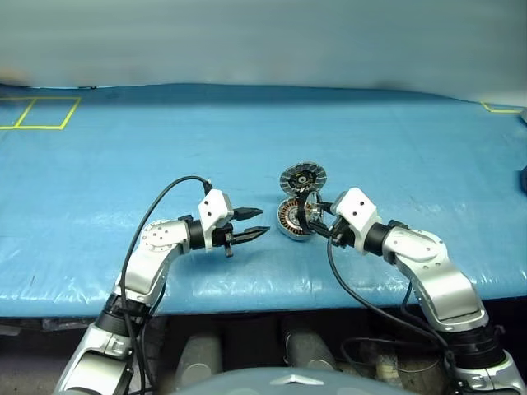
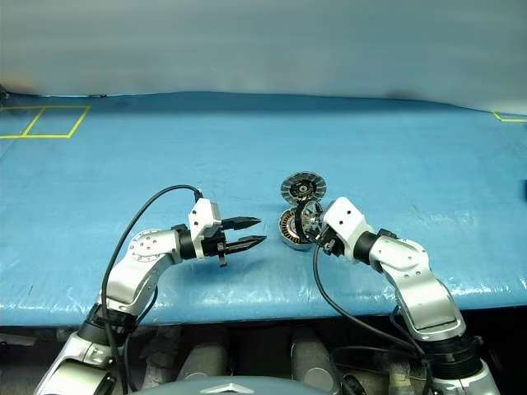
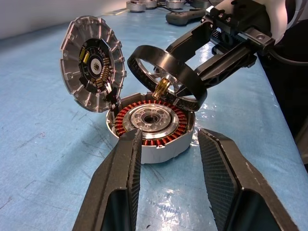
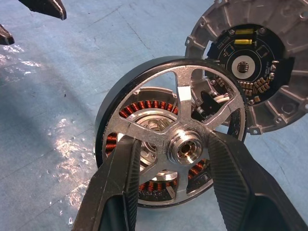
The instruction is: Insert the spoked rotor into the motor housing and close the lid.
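Right claw (image 3: 192, 72) grips spoked rotor (image 3: 166, 77) tilted over motor housing (image 3: 151, 127).

Motor housing (image 1: 292, 220) on blue table (image 1: 123, 164)

Robotics lab or workshop, surface (image 1: 247, 148) under blue sheeting, yellow tape markings (image 1: 41, 113), spare motor parts (image 3: 144, 5) behind

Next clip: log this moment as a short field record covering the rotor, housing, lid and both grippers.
spoked rotor: gripped by right gripper, held tilted just above the housing, not seated
motor housing: on blue table, copper windings exposed
lid: open, standing upright at the housing's edge
left gripper: open, empty, beside the housing
stage: insertion not yet done
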